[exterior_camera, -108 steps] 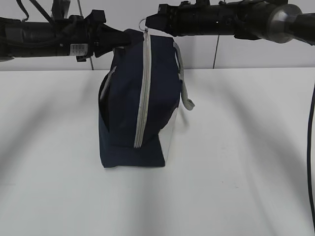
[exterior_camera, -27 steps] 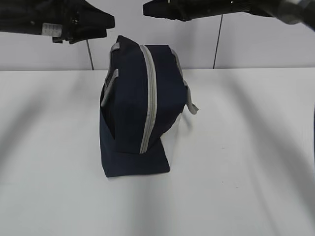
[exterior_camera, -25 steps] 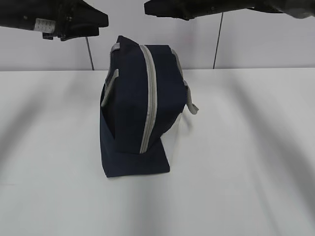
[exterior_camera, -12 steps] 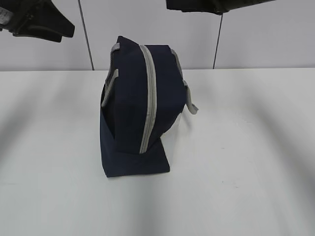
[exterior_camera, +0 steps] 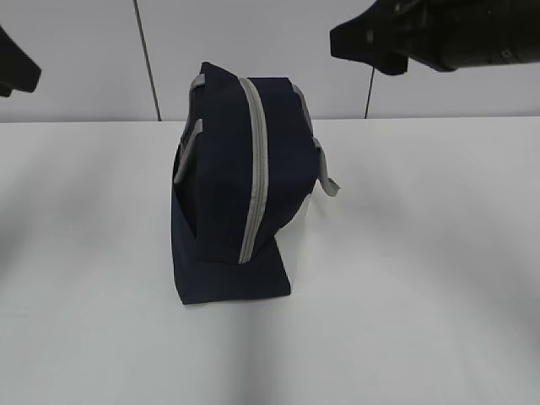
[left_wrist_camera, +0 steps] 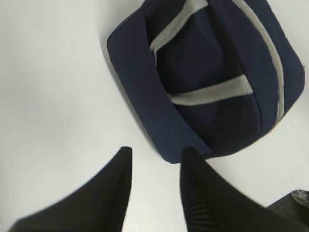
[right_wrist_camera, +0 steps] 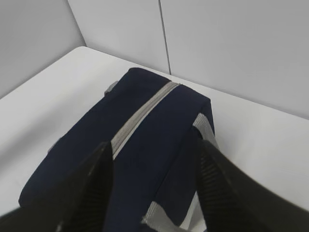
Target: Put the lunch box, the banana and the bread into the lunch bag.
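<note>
The navy-blue lunch bag (exterior_camera: 232,181) stands alone in the middle of the white table, its grey zipper (exterior_camera: 256,169) running over the top and down the near end, apparently shut. My left gripper (left_wrist_camera: 155,155) is open and empty above the table beside the bag (left_wrist_camera: 207,82); only a dark tip of it shows at the left edge of the exterior view (exterior_camera: 15,74). My right gripper (right_wrist_camera: 154,147) is open and empty, hovering beside the bag (right_wrist_camera: 149,125), up high at the right in the exterior view (exterior_camera: 346,40). The lunch box, the banana and the bread are out of view.
The white table (exterior_camera: 422,253) spreads around the bag. A pale panelled wall (exterior_camera: 253,51) stands behind it. A grey strap handle (exterior_camera: 329,181) hangs off the bag's right side.
Both grippers have drawn away from the bag's top, the left one to the left and almost out of view, the right one to the right. The bag has stayed put.
</note>
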